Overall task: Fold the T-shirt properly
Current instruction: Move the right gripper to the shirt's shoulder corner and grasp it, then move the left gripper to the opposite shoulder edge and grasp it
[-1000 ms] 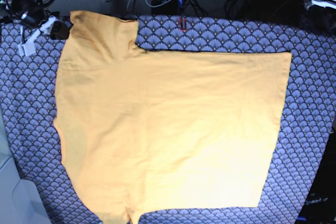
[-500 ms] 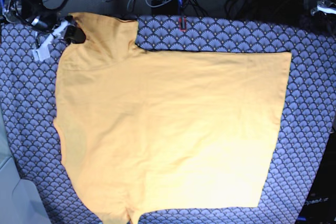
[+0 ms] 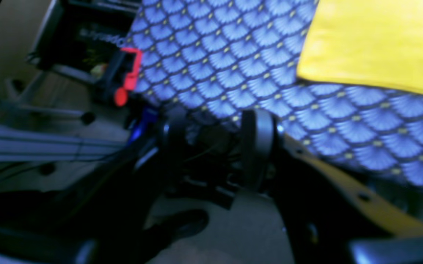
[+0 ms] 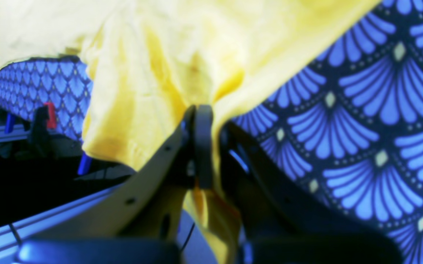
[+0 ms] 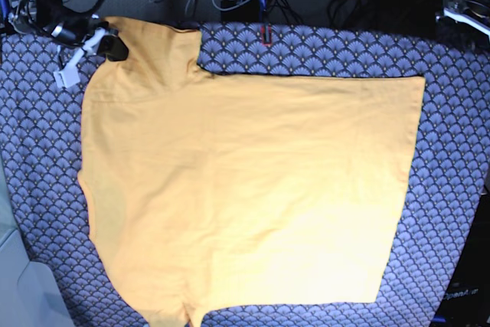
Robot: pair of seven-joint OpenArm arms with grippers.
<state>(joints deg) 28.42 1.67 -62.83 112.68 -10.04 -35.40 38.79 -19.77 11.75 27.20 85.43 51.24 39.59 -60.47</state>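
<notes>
right end effector just clamped on T-shirt sleeve — fold can start | left end effector part-open, empty

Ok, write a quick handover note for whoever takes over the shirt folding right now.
Right gripper: shut on the T-shirt, pinching the sleeve edge at the far corner.
Left gripper: open, empty, off the table's edge, apart from the shirt.
T-shirt: spread flat on the patterned table cloth.
Done: sleeve grasped.
Left: every fold, as far as the views show.
</notes>
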